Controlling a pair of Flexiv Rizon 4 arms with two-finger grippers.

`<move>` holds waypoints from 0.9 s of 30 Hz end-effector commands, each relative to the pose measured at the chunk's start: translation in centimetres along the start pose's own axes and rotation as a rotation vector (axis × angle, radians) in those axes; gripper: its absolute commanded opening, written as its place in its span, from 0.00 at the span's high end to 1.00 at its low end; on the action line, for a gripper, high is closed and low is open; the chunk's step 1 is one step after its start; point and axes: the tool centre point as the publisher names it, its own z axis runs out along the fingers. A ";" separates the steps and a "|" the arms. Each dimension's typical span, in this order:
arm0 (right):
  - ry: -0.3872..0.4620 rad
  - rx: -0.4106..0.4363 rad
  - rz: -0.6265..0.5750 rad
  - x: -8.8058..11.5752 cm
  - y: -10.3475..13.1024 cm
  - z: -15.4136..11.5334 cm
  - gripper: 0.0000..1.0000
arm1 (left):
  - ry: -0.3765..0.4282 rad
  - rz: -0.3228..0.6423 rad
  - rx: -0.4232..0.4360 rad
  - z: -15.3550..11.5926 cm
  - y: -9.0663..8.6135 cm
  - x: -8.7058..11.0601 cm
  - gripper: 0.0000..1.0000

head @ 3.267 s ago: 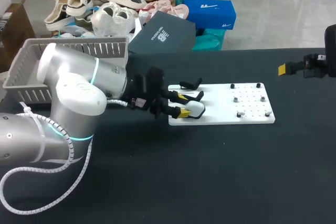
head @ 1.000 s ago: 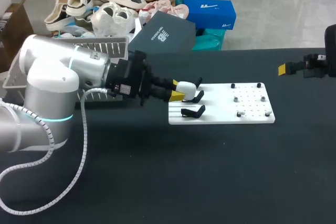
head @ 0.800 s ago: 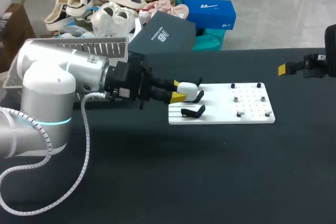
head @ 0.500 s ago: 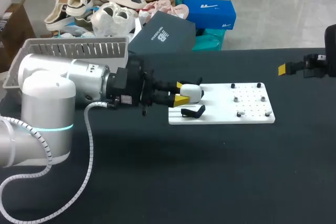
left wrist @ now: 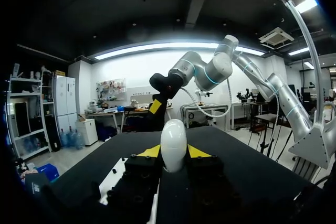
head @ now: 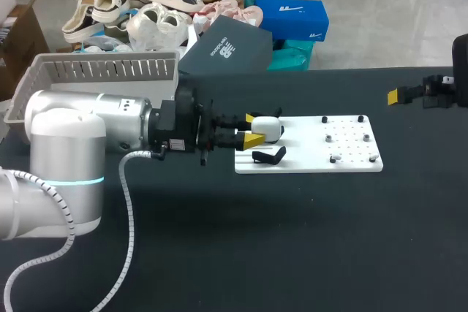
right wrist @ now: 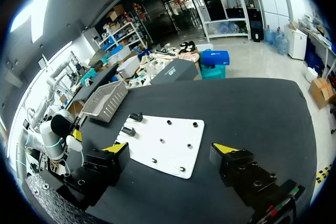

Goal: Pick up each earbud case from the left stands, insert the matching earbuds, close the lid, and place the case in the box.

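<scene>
My left gripper (head: 252,128) is shut on a white earbud case (head: 270,130), held just above the left end of the white board (head: 307,153). In the left wrist view the case (left wrist: 174,145) stands upright between the yellow fingertips (left wrist: 150,151). An empty black stand (head: 268,156) sits on the board just in front of the case. Small dark earbuds (head: 329,137) sit on pegs on the board's right half. My right gripper (head: 409,95) stays near the table's far right edge; in its own view it (right wrist: 171,150) is open and empty, facing the board (right wrist: 168,140).
A grey slatted basket (head: 95,71) stands at the back left of the black table, behind my left arm. Two black stands (right wrist: 131,124) show on the board's near-left end in the right wrist view.
My left gripper has carried the case a little right and up over the board, and the left arm has swung lower and flatter. The right arm has not moved.
</scene>
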 end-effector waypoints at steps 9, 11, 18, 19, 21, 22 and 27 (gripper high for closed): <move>0.002 -0.006 -0.001 0.0 -0.2 0.0 0.00 | -0.001 0.002 -0.010 0.0 -0.2 0.0 1.00; 0.002 -0.006 -0.001 0.0 -0.2 0.0 0.00 | -0.001 0.002 -0.010 0.0 -0.2 0.0 1.00; 0.002 -0.006 -0.001 0.0 -0.2 0.0 0.00 | -0.066 -0.027 -0.028 0.8 -1.1 0.6 1.00; 0.002 -0.006 -0.001 0.0 -0.2 0.0 0.00 | -0.074 -0.017 -0.027 1.2 -1.1 0.5 1.00; 0.002 -0.006 -0.001 0.0 -0.2 0.0 0.00 | -0.089 -0.004 -0.011 1.9 -1.0 0.4 1.00; 0.002 -0.006 -0.001 0.0 -0.2 0.0 0.00 | -0.091 -0.004 -0.009 2.1 -1.0 0.3 1.00; 0.002 -0.006 -0.001 0.0 -0.2 0.0 0.00 | -0.092 -0.006 0.042 3.9 -0.7 0.6 1.00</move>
